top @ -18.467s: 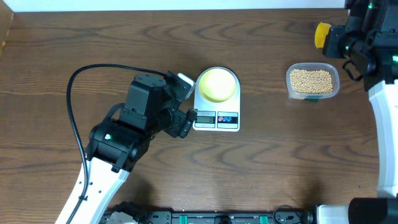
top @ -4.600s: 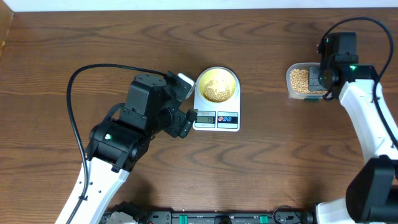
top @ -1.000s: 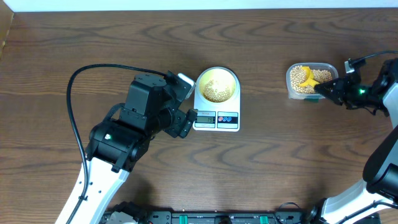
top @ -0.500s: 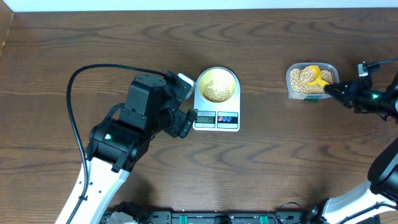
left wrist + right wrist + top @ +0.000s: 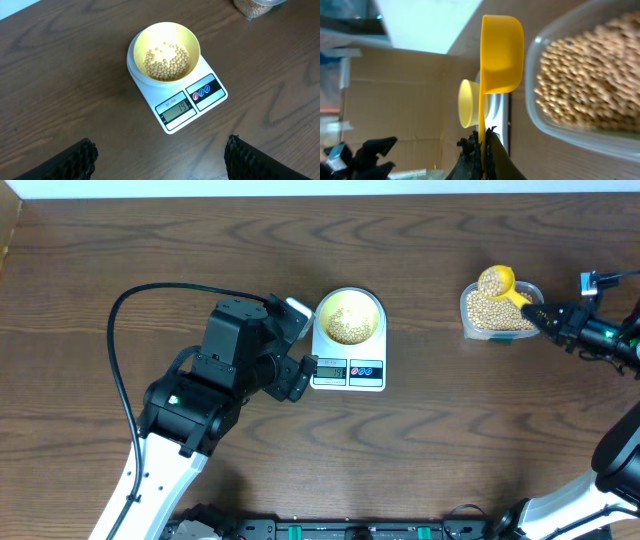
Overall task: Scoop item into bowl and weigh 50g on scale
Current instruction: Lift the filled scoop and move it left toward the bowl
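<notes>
The pale yellow bowl (image 5: 349, 316) sits on the white scale (image 5: 348, 370) and holds a layer of tan beans (image 5: 166, 62); the scale display (image 5: 175, 110) is lit. My right gripper (image 5: 548, 319) is shut on the handle of a bright yellow scoop (image 5: 497, 281) heaped with beans, held above the far edge of the clear tub (image 5: 503, 313) of beans. In the right wrist view the scoop (image 5: 501, 52) stands beside the tub (image 5: 592, 85), the bowl (image 5: 469, 102) beyond. My left gripper (image 5: 298, 375) is open and empty just left of the scale; its fingertips (image 5: 82, 155) show low in the left wrist view.
A black cable (image 5: 150, 310) loops over the table left of the left arm. The white table edge (image 5: 300, 188) runs along the back. Brown wooden tabletop (image 5: 430, 450) lies around the scale.
The right gripper has lifted the scoop out of the tub's beans, now loaded, and shifted it toward the tub's far edge. The left arm, bowl and scale have not moved.
</notes>
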You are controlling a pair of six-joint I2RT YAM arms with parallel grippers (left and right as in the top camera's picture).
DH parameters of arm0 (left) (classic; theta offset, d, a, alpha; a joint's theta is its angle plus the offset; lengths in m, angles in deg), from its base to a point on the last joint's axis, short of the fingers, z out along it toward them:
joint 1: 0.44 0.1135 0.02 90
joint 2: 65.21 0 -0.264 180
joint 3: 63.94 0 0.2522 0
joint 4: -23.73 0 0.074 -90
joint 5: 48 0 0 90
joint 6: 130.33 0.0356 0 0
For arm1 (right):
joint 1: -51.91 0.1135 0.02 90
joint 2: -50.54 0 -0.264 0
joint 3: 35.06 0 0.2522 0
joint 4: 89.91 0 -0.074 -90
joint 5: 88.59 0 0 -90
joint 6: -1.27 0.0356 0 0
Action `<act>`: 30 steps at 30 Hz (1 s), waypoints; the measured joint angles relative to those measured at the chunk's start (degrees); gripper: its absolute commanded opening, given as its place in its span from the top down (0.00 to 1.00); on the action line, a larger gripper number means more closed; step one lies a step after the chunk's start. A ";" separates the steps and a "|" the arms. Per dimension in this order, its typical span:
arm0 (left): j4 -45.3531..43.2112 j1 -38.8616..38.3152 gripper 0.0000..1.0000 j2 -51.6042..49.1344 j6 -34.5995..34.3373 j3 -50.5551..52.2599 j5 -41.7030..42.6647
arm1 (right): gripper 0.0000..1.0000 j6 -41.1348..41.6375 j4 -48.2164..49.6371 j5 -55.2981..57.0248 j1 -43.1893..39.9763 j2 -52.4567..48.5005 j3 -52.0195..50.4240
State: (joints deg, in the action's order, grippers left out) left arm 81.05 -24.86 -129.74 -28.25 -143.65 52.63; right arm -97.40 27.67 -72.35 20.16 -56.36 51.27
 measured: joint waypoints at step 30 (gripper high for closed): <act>0.00 0.00 0.17 0.00 0.00 0.00 0.00 | 0.99 10.60 19.15 -4.79 17.16 0.00 -0.13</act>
State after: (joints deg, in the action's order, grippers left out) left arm 81.05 -24.86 -129.74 -28.25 -143.65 52.63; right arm -86.80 46.81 -77.13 37.32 -56.36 51.14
